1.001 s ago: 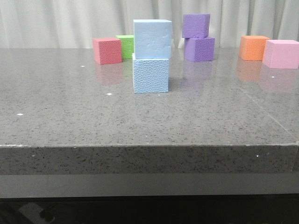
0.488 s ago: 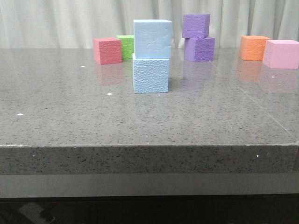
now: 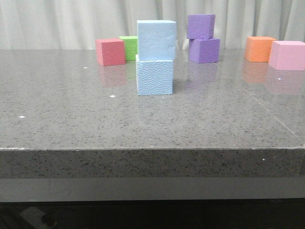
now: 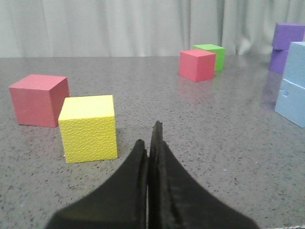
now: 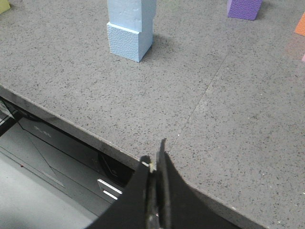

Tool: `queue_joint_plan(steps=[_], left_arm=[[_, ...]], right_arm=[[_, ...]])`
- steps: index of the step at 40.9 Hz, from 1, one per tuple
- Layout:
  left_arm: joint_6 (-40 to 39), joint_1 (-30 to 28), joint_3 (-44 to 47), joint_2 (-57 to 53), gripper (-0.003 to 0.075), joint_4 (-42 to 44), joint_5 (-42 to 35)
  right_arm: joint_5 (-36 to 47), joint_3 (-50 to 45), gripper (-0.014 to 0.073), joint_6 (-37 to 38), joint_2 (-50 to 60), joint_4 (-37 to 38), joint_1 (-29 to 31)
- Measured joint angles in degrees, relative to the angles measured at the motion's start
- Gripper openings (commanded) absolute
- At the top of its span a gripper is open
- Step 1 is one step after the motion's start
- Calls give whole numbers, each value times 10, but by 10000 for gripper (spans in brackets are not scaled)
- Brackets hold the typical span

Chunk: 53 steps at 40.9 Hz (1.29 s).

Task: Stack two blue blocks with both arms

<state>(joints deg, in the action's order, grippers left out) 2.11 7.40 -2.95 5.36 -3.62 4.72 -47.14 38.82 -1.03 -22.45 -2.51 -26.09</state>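
Two pale blue blocks stand stacked in the middle of the grey table: the upper blue block (image 3: 156, 39) rests on the lower blue block (image 3: 154, 75), set slightly to the right of it. The stack also shows in the right wrist view (image 5: 129, 28) and at the edge of the left wrist view (image 4: 293, 90). Neither gripper appears in the front view. My left gripper (image 4: 148, 138) is shut and empty, low over the table beside a yellow cube. My right gripper (image 5: 153, 157) is shut and empty, above the table's front edge, well away from the stack.
A yellow cube (image 4: 88, 128) and a red cube (image 4: 38, 99) sit near the left gripper. Behind the stack are a red cube (image 3: 110, 51), a green cube (image 3: 127, 47), two stacked purple cubes (image 3: 202, 38), an orange cube (image 3: 259, 48) and a pink cube (image 3: 287, 55).
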Motion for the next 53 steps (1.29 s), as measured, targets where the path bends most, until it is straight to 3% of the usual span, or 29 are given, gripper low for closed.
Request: queue_joint_plan(steps=[8,53], left_arm=[[0,-23,34,-56,-20,-11,-31],[0,-13,34,-56,-20,-15,-24]], right_arm=[[0,0,-67,0,0,0,0],[0,0,-67,-3,0,0,0]])
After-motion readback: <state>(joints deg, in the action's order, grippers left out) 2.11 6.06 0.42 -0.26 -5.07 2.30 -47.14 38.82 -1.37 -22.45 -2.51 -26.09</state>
